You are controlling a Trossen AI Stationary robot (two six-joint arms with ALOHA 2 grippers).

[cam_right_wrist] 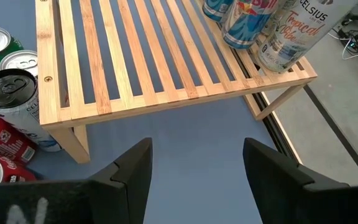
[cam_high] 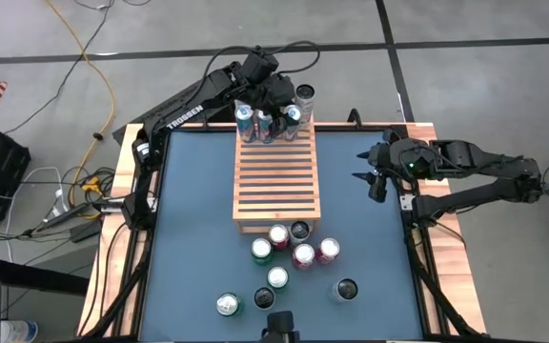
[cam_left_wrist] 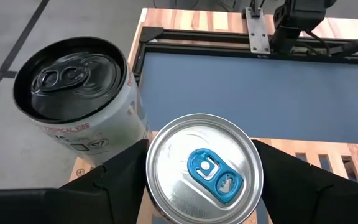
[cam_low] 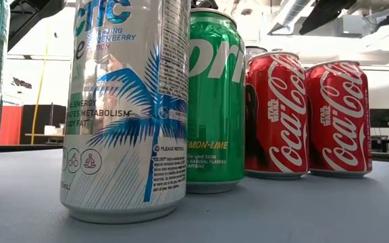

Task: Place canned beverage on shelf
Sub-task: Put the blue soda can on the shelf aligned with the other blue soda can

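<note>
The shelf (cam_high: 276, 176), a light slatted wooden rack, stands in the middle of the blue table. A silver canned beverage with a blue tab (cam_left_wrist: 204, 171) stands upright on its far end, with my left gripper (cam_high: 289, 110) shut around it. A white can with a black top (cam_left_wrist: 73, 93) stands close beside it at the shelf's far right corner. Two more cans (cam_high: 254, 120) stand to its left. My right gripper (cam_right_wrist: 197, 168) hangs open by the table's right edge, with nothing between its fingers. My left gripper has the silver can's side wall, below its rim (cam_left_wrist: 151, 158), between its two fingers (cam_left_wrist: 120, 180), one on each side. The fingers come slanting down from the far left. The can's top hides the place of contact. The can stands upright on the shelf's far slats.
Several loose cans, red, green, white and black-topped, stand on the table (cam_high: 294, 250) off the shelf's near end, and show close up in the low view (cam_low: 127, 108). The shelf's middle and near slats (cam_right_wrist: 142, 68) are bare. A wooden frame (cam_high: 127, 191) rims the table.
</note>
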